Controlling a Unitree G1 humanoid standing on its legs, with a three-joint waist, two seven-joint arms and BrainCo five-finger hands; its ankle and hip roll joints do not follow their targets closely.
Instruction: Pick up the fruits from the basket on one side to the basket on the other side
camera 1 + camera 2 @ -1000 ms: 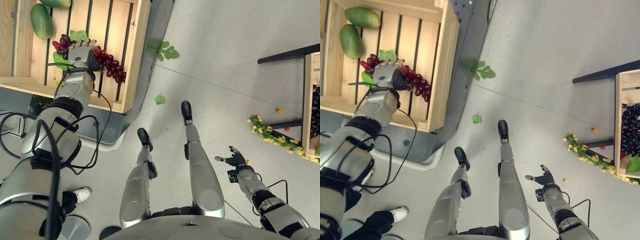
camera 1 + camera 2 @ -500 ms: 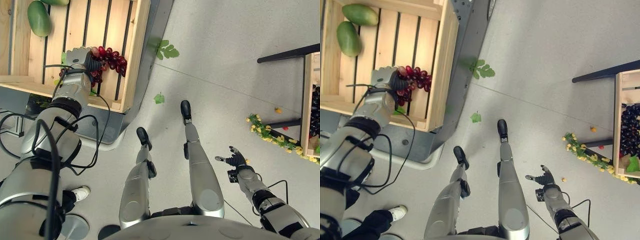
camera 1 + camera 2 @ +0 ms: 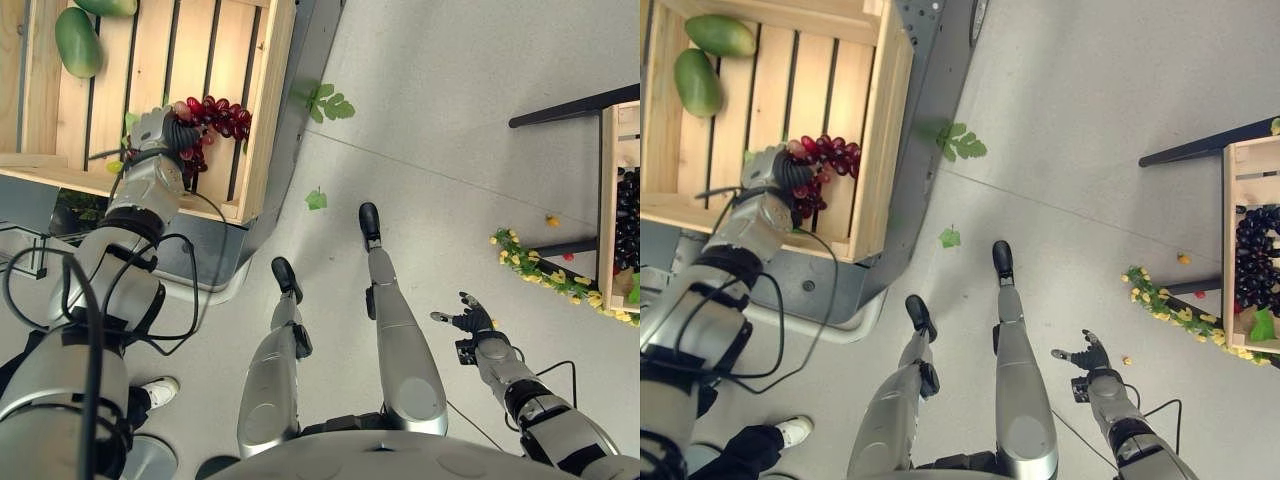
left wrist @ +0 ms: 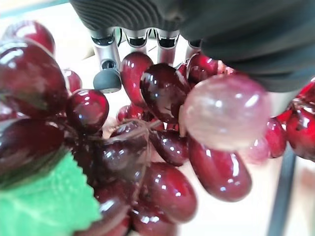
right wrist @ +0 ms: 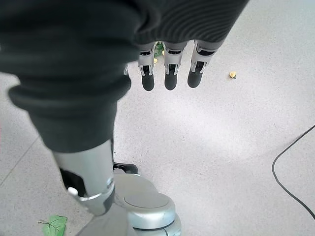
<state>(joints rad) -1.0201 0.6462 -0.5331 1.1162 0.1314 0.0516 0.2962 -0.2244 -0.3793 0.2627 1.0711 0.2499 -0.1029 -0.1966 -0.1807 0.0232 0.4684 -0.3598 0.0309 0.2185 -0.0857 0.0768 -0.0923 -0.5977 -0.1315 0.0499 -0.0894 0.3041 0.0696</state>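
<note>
The left hand (image 3: pixel 160 128) has its fingers (image 4: pixel 107 73) curled round the red grapes (image 3: pixel 205 115), holding them over the near right corner of the wooden crate (image 3: pixel 262 130). This looks like the lift-out step; next comes a carry across the floor to the other crate (image 3: pixel 1238 260), where dark grapes (image 3: pixel 1255 262) already lie. The right hand (image 3: pixel 1087 355) hangs low with relaxed, straight fingers. Two mangoes (image 3: pixel 698 82) wait at the first crate's far edge. The other crate is cut off.
</note>
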